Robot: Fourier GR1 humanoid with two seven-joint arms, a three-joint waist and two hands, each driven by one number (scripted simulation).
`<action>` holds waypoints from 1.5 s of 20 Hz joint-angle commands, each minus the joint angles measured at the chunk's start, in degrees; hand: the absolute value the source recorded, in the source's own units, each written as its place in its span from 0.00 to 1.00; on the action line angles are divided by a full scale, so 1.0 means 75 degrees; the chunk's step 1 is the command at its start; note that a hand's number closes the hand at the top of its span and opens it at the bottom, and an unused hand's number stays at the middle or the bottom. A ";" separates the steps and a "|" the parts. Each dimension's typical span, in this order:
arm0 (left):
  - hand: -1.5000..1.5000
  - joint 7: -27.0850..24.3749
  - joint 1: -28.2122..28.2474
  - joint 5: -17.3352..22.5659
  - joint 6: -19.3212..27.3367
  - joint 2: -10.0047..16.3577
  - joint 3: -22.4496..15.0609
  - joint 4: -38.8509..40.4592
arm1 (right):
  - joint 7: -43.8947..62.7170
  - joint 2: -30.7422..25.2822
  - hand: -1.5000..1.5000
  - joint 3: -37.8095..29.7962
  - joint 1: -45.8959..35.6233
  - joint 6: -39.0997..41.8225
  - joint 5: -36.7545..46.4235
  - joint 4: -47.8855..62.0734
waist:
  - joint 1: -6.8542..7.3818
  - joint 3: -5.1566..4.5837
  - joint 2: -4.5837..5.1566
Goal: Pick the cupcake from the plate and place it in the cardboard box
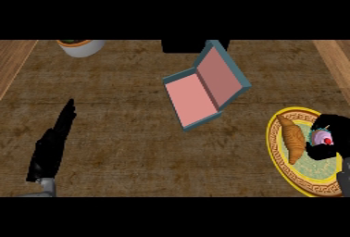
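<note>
A yellow-rimmed plate (282,163) lies at the right edge of the counter. On it sit a croissant (294,140) and a cupcake (322,136) with pale frosting and a red cherry. My right hand (334,124) is curled round the cupcake on the plate, fingers above it and thumb below. The box (195,99), teal outside and pink inside, lies open at mid-counter, its lid tilted up toward the back right. My left hand (53,143) rests at the lower left with straight fingers, holding nothing.
A white bowl (82,46) with something orange and green inside stands at the back left. A dark block (183,45) sits at the back behind the box. Light wooden strips border the counter on both sides.
</note>
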 commanded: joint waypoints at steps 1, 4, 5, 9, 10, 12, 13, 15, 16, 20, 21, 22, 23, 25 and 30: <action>0.50 0.0093 -0.0391 -0.0095 0.0082 -0.0078 0.0027 0.0335 | 0.0167 0.0385 1.00 0.0818 0.0494 0.0137 0.0514 -0.1181 | -0.0050 0.0001 0.0001; 0.50 -0.0421 0.0112 0.0054 -0.0138 0.0215 0.0322 0.0352 | 0.0471 -0.0067 1.00 0.0673 0.1239 0.0370 0.0719 -0.2586 | -0.0069 -0.0001 -0.0014; 0.50 0.0150 0.0159 0.0192 -0.0308 0.0186 0.0246 -0.0277 | 0.0843 0.0606 1.00 0.0928 0.1024 -0.0179 0.1127 -0.2347 | 0.0002 0.0005 -0.0004; 0.50 0.0073 -0.0368 -0.0308 0.0244 -0.0356 -0.0137 0.0255 | 0.0808 0.0416 1.00 0.0645 0.1039 0.0699 0.0413 -0.3878 | -0.0062 0.0004 -0.0003; 0.50 -0.0381 -0.0043 0.0030 -0.0070 0.0068 0.0326 0.0454 | 0.0475 0.0394 1.00 0.0609 0.1223 0.0713 0.0036 -0.4342 | -0.0080 0.0000 -0.0014; 0.50 -0.0287 -0.0093 0.0053 -0.0125 0.0001 0.0210 0.0368 | 0.0133 0.0749 1.00 0.0363 0.0509 0.0248 -0.0552 -0.4415 | -0.0049 0.0006 -0.0018; 0.50 -0.0044 -0.0297 -0.0046 -0.0007 -0.0076 0.0159 0.0390 | -0.0003 0.0835 1.00 0.0237 0.0539 0.0236 -0.0906 -0.4670 | -0.0104 0.0009 -0.0020; 0.50 -0.0268 0.0242 0.0074 -0.0171 -0.0043 0.0142 0.0098 | -0.0334 0.0948 1.00 0.0225 0.0482 0.0187 -0.1278 -0.4959 | -0.0009 0.0010 -0.0029; 0.50 -0.0134 -0.0043 -0.0183 0.0119 -0.0180 0.0078 0.0355 | -0.0186 0.1075 1.00 0.0299 0.0364 0.0404 -0.1497 -0.5251 | -0.0054 0.0007 -0.0014; 0.50 0.0288 -0.0274 0.0188 -0.0326 0.0125 0.0313 -0.0005 | 0.0324 0.1047 1.00 0.0114 -0.0673 0.1056 -0.1974 -0.5484 | 0.0030 0.0005 0.0005; 0.50 0.0013 0.0266 0.0055 -0.0311 -0.0011 0.0071 -0.0249 | 0.0641 0.1040 1.00 0.0145 -0.1162 0.1329 -0.2072 -0.5455 | 0.0084 0.0003 0.0002; 0.50 0.0018 -0.0462 0.0293 -0.0421 0.0328 0.0612 0.0416 | 0.0497 0.1531 1.00 0.0728 -0.1052 0.0772 -0.1525 -0.5215 | 0.0052 0.0003 0.0021; 0.50 0.0086 0.0184 0.0043 -0.0222 -0.0003 0.0220 -0.0275 | 0.0804 0.1351 1.00 0.0554 -0.1047 0.1338 -0.1860 -0.5737 | 0.0050 0.0005 0.0003; 0.50 0.0014 0.0294 -0.0133 -0.0130 -0.0110 0.0080 -0.0407 | 0.1193 0.1589 1.00 0.0788 -0.1994 0.1268 -0.1456 -0.5000 | 0.0092 0.0005 0.0011; 0.50 0.0410 0.0050 -0.0226 -0.0105 -0.0225 0.0011 -0.0449 | 0.1755 0.2090 1.00 0.1057 -0.3123 0.1222 -0.1003 -0.3889 | 0.0086 0.0006 0.0016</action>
